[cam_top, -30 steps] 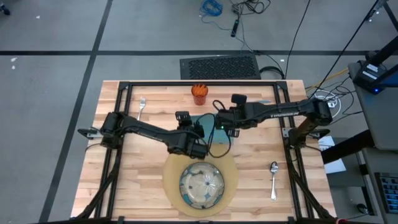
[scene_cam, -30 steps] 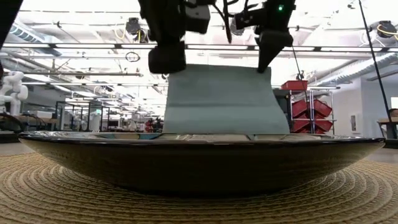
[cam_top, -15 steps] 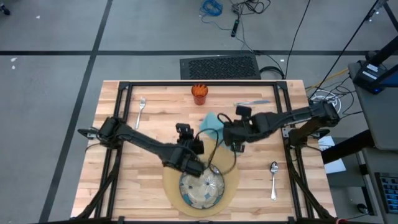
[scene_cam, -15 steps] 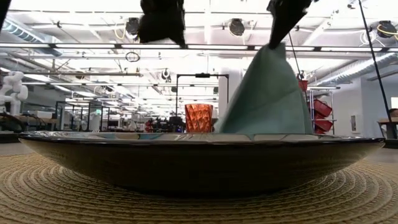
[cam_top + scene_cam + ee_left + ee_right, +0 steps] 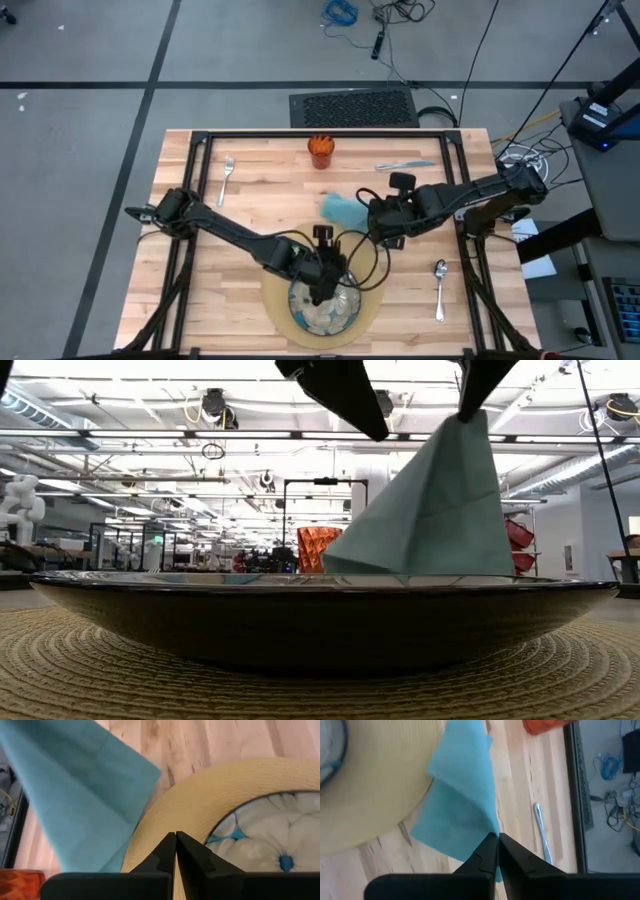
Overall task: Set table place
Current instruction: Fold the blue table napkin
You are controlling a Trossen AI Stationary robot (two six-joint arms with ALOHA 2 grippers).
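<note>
The teal napkin hangs from my right gripper, which is shut on it beyond the mat's far edge; it also shows in the low view. My left gripper is shut and empty above the blue-green dish, which sits on the round tan mat. In the left wrist view its fingers hover over the mat's rim, with the napkin beyond. The orange cup stands at the far edge. The napkin's lower edge is hidden behind the dish rim in the low view. My right gripper pinches the napkin's top corner between its two fingers. The fingers come from above, pointing down. The napkin hangs below them in a slack, folded peak that widens downward; whether its lower edge rests on the table I cannot tell.
A fork lies at the far left, a knife at the far right, and a spoon to the right of the mat. The black frame rails run along the table's sides. Bare wood lies left of the mat.
My left gripper has let go of the napkin's upper edge and gone toward the near edge, over the dish. My right gripper has gone a little right and nearer, keeping its corner. The napkin, earlier spread flat between both grippers, now hangs in a peak from one corner.
</note>
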